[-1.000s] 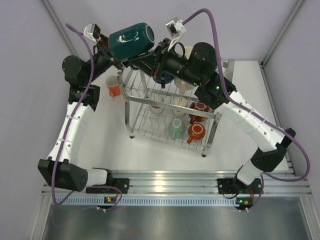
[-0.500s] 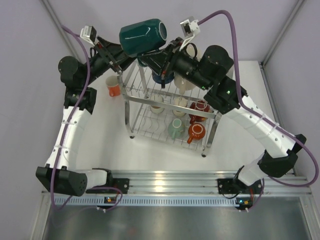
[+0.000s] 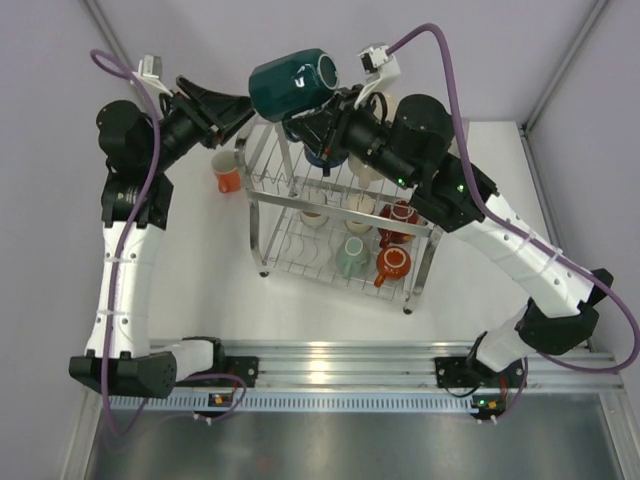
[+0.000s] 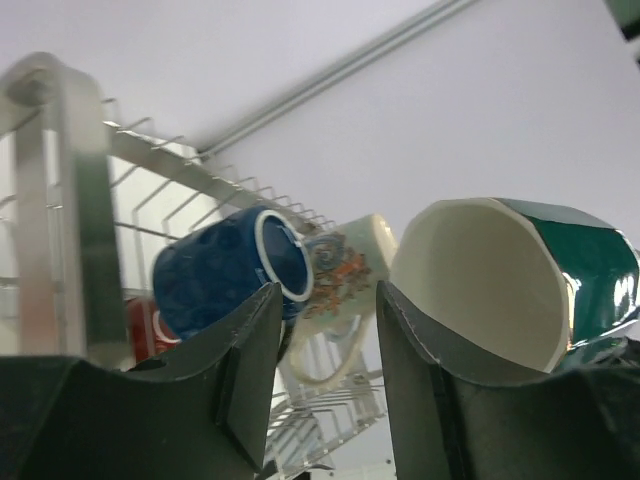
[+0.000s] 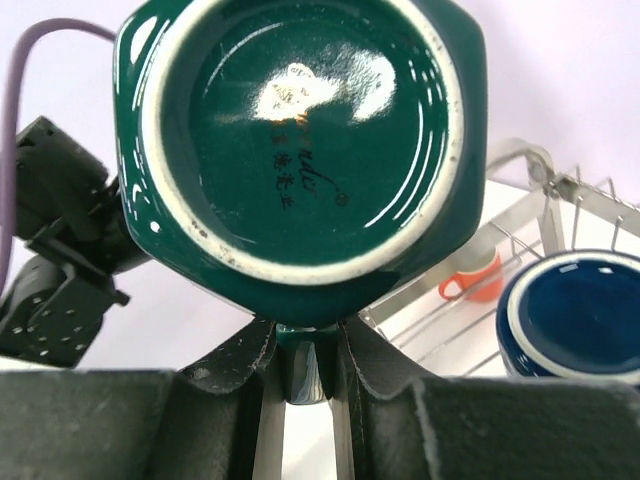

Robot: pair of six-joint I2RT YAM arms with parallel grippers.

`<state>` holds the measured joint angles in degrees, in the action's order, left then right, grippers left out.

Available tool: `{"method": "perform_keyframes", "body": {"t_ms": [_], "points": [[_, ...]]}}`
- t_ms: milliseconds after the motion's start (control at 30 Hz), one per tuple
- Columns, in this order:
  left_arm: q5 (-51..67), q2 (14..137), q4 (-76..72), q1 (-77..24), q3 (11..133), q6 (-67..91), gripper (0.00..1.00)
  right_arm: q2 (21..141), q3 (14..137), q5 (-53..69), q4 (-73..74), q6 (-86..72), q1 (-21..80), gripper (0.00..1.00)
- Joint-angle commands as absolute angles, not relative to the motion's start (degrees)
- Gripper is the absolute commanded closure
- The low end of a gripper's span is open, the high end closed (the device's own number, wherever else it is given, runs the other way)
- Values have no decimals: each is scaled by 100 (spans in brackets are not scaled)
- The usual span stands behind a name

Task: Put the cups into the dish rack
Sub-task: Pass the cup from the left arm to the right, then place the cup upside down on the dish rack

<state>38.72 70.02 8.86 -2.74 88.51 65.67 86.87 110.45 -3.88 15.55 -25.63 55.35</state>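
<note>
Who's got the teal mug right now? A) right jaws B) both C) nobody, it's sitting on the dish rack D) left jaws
A: the right wrist view shows the right jaws clamped on the handle of the teal mug, held up off the rack, while the left jaws stand apart with nothing between them.

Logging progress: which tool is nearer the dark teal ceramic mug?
Right. The right tool is shut on the dark teal ceramic mug; the left tool sits open beside its mouth, holding nothing.
</note>
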Motion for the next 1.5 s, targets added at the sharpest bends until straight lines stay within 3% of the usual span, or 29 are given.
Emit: {"method": "perform_keyframes", "body": {"t_ms": [0, 433, 633, 1033, 1467], "points": [[3436, 6768, 1828, -97, 8957, 5704, 52, 8508, 11558, -1018, 1317, -2602, 5721, 100], [2937, 6724, 2794, 738, 9034, 4852, 52, 8911, 12232, -2214, 2003, -2462, 6231, 100], [2611, 6584, 3199, 826, 9123, 4421, 51, 9359, 12858, -3189, 2583, -2487, 6627, 100], [1819, 6135, 3498, 861, 8912, 4096, 51, 9799, 12867, -4306, 2610, -2531, 7075, 100], [3285, 5906, 1981, 861, 8412, 4682, 51, 10213, 12999, -5220, 2883, -2470, 7154, 100]]}}
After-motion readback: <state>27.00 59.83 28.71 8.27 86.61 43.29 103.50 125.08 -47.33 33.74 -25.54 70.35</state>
